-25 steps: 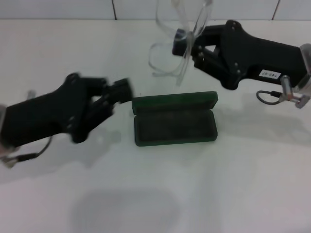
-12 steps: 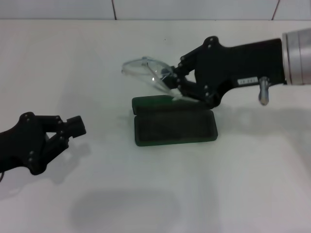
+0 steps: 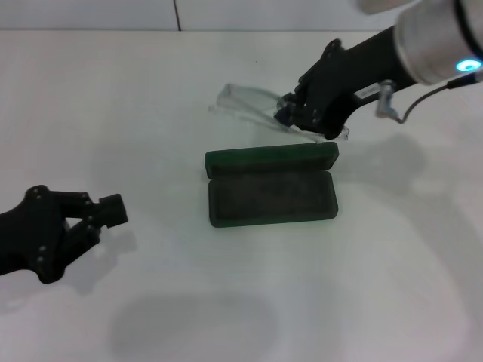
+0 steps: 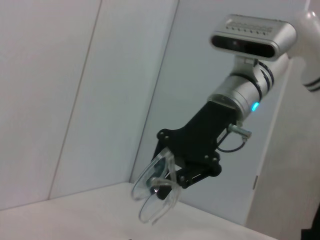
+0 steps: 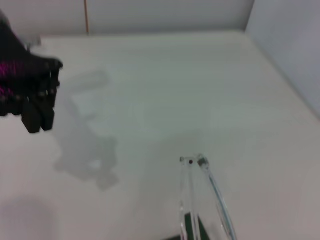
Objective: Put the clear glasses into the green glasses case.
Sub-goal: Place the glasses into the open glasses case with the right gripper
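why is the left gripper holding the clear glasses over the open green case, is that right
Not quite: the right gripper holds the clear glasses, as the head view shows. They do hang just behind the open green glasses case, above its raised lid. The left gripper sits off to the left, holding nothing.

Right arm: reaches in from the far right side, silver forearm with a lit blue indicator, black wrist angled down and toward the robot's left; the right gripper (image 3: 290, 115) has its fingers clamped on the clear glasses (image 3: 253, 105), held off the surface. Left arm: at the near left side, black wrist held well above the surface and pointing toward the middle; the left gripper (image 3: 106, 213) has its fingers drawn together with nothing between them.
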